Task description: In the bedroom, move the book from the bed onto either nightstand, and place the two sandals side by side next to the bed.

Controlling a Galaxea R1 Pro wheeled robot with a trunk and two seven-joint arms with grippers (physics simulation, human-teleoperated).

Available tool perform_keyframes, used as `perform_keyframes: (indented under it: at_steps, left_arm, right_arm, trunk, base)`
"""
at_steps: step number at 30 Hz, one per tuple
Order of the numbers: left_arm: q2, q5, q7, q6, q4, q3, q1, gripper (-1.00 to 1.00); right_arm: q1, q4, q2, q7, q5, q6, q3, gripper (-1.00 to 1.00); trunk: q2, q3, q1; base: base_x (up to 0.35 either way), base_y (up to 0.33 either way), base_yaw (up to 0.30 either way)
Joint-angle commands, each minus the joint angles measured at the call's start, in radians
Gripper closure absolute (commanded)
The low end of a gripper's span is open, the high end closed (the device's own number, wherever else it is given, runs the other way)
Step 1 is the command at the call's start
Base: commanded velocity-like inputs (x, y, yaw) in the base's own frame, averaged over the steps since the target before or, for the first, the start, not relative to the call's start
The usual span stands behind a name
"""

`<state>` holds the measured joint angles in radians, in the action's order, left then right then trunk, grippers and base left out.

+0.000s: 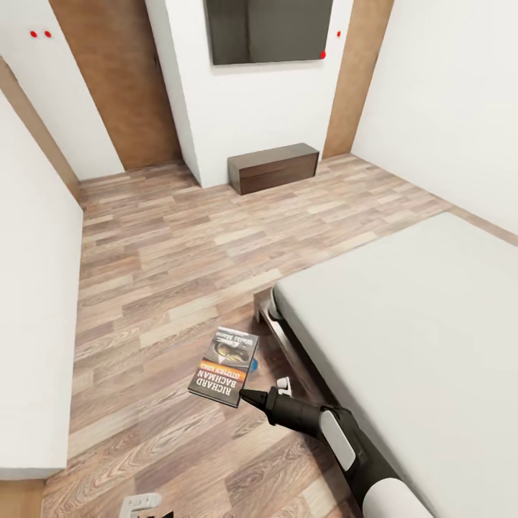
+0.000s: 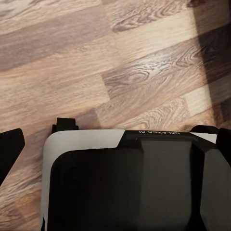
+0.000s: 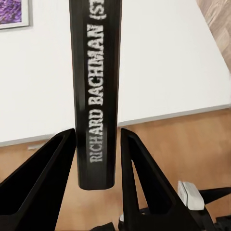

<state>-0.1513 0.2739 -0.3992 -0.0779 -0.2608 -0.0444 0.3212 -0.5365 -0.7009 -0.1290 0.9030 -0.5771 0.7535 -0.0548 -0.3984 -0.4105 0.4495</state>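
While the right gripper [image 3: 96, 159] pinches the book [image 1: 224, 365] above the floor, the left's state seems unreadable.

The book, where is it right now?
In the head view the book is held off the bed, above the wood floor just beyond the bed's near corner, clamped in the right gripper.

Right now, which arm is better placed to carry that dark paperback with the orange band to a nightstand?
The right. Its gripper already clamps the dark, orange-banded paperback beside the off-white bed, the spine between its fingers. The left gripper hangs low over the wood-plank floor.
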Motion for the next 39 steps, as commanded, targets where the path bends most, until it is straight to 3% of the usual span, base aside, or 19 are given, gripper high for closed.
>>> perform_keyframes:
  at_steps: [1,39]
  left_arm:
    - [-0.001,0.007,-0.003,-0.003,0.002,-0.005,0.001,-1.0]
    - [-0.002,0.007,-0.003,-0.003,0.002,-0.005,0.001,-1.0]
  right_arm:
    - [0.0,-0.001,0.0,0.0,-0.009,0.008,0.0,1.0]
    - [0.0,0.003,0.0,-0.003,-0.009,0.007,0.0,1.0]
  trunk:
    - [-0.002,-0.001,0.0]
    - [-0.002,-0.001,0.0]
  base:
    - [0.0,0.0,0.292]
    - [0.0,0.0,0.292]
